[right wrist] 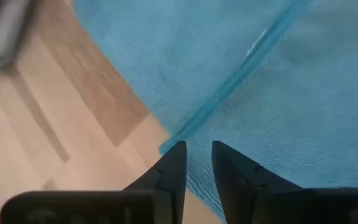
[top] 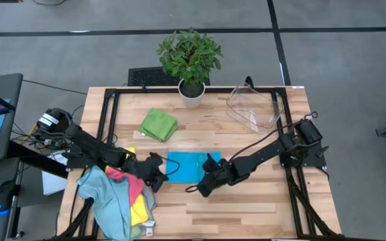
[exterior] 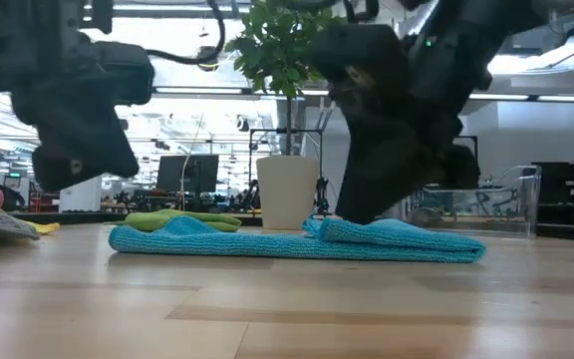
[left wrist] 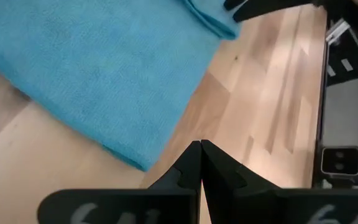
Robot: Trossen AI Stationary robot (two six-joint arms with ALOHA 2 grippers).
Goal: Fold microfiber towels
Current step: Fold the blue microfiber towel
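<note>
A blue towel [top: 187,165] lies on the table's middle, with one part folded over on top at its right side [exterior: 397,233]. The edge of that upper layer shows in the right wrist view [right wrist: 241,74]. My left gripper [left wrist: 201,149] is shut and empty. It hangs above bare wood just off the towel's near left corner [left wrist: 138,163]. My right gripper [right wrist: 197,149] is open by a narrow gap, with its tips down at the towel's near right edge [right wrist: 173,146]. A folded green towel [top: 158,124] lies flat behind it. My right gripper comes at the blue towel's near edge [right wrist: 185,134] slanting down from the table's right. Nothing shows between its fingers. I cannot tell whether the tips touch the cloth.
A heap of pink, yellow and pale teal towels [top: 116,194] lies at the near left edge. A potted plant [top: 191,94] and a clear plastic bin [top: 253,107] stand at the far edge. Bare wood [top: 246,207] lies near and right of the blue towel.
</note>
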